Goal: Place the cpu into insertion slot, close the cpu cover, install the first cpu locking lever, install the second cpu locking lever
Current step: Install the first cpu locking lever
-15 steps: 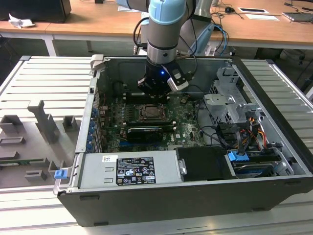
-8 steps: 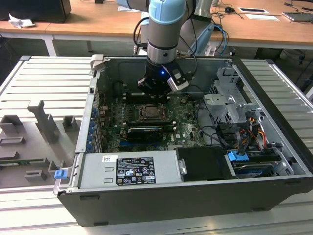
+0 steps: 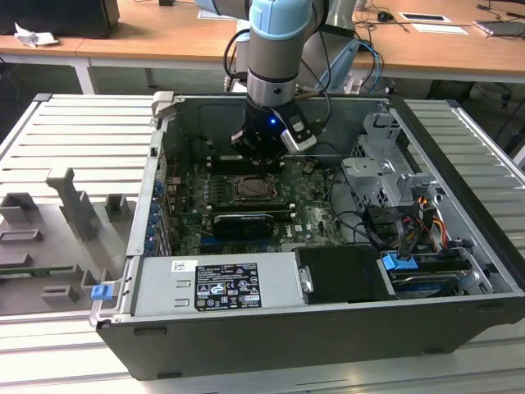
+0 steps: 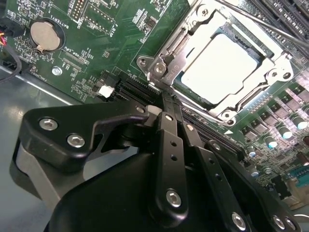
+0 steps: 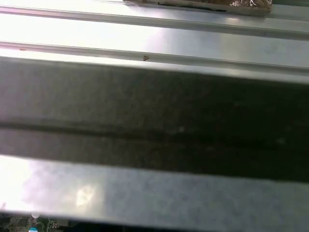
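The cpu [image 4: 219, 65] lies flat in the insertion slot [image 3: 248, 188], its pale metal face showing through the window of the cpu cover [image 4: 168, 57]. The cover is down over it. A thin metal lever rod [image 4: 260, 24] runs past the socket's far side, standing clear of the cover. My gripper [image 4: 166, 99] hovers just beside the socket's corner, its black fingers [image 4: 170, 140] pressed together with nothing between them. In the exterior view my gripper [image 3: 261, 152] hangs inside the open computer case, just behind the socket.
A coin battery [image 4: 44, 36] and black memory slots [image 4: 285, 14] flank the socket. A long black card [image 3: 244, 223], the power supply [image 3: 217, 283], a drive cage [image 3: 385, 176] and cables [image 3: 410, 230] crowd the case. The first wrist view faces the dark case wall [image 5: 154, 116].
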Available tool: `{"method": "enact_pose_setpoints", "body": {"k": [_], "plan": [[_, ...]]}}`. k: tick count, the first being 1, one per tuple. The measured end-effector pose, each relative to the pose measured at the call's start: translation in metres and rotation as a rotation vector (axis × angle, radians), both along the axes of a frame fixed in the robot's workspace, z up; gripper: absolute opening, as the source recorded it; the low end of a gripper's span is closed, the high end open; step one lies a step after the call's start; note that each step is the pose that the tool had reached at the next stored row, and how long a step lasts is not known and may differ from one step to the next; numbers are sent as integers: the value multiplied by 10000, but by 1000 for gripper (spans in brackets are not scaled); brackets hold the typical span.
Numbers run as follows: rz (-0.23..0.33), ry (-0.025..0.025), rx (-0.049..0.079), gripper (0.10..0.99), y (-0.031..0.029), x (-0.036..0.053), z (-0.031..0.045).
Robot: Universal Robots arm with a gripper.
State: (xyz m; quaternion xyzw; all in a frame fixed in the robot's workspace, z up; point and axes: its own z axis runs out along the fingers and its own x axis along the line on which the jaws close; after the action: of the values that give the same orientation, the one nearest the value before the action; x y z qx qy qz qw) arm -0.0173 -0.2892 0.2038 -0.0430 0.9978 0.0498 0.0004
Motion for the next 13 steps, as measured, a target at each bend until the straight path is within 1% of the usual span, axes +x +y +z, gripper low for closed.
{"method": "enact_pose_setpoints", "body": {"k": [3, 6, 8, 11, 13], "plan": [[0, -7, -34, 106, 3, 1, -15], [1, -1, -54, 106, 1, 1, -21], [-2, -1, -54, 106, 0, 0, -24], [-1, -2, -20, 106, 2, 1, -23], [0, -5, -15, 106, 2, 2, -5]]}}
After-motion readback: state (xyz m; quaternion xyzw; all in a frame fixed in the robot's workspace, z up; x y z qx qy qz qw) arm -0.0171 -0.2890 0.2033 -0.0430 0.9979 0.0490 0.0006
